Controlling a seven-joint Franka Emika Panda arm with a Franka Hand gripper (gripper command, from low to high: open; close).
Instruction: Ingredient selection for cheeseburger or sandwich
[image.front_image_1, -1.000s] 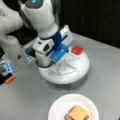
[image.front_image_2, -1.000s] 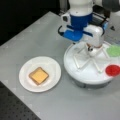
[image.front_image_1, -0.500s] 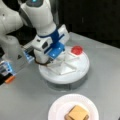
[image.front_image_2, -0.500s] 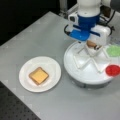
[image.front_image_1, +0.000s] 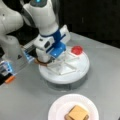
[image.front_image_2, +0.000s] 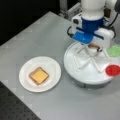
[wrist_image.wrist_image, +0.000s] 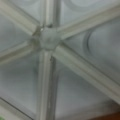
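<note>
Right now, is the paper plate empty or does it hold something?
Not empty. In both front views the white paper plate holds a toast square with yellow cheese on top.

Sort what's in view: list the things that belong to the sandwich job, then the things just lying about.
Part of the job:
- claw, low over the sectioned tray
- brown piece beneath the claw
- red disc in the tray
- green leaf at the tray's far edge
- toast with yellow cheese on the plate
- white sectioned tray
- white paper plate

Just there:
- orange item at a front view's left
</note>
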